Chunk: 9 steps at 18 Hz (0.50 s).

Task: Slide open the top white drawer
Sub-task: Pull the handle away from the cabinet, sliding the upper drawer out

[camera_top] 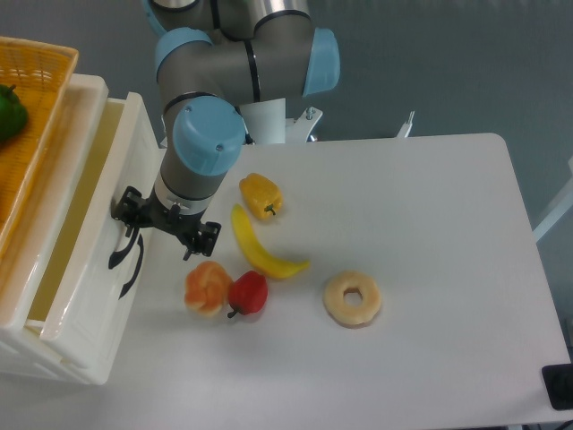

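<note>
The top white drawer (106, 175) stands partly pulled out to the right of the white cabinet, and a yellowish gap (76, 215) shows its inside. Its curved black handle (119, 256) sits on the front panel. My gripper (132, 226) presses against the upper end of that handle and is wide open, though the wrist hides most of the fingertips. Below it, the lower matching drawer (94, 354) shows only as a strip.
An orange wicker basket (40, 98) with a green pepper (9, 109) sits on the cabinet. On the table (430, 224) lie a yellow pepper (260, 195), a banana (261, 253), an orange-brown bread roll, a red pepper (248, 292) and a doughnut (352, 298).
</note>
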Available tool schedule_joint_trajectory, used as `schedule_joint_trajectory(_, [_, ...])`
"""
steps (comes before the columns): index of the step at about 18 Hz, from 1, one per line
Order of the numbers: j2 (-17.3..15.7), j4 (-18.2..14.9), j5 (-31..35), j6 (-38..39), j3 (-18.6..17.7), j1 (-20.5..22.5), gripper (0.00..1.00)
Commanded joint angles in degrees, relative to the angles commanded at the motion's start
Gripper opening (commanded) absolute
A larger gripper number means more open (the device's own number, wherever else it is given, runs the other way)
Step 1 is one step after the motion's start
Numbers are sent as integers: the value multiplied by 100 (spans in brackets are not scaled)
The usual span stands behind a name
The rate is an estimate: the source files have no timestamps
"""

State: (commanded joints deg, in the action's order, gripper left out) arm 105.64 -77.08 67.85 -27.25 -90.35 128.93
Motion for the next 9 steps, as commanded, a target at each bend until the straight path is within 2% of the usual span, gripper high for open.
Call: schedule_joint_trajectory(9, [0, 0, 0, -167, 0, 290, 100])
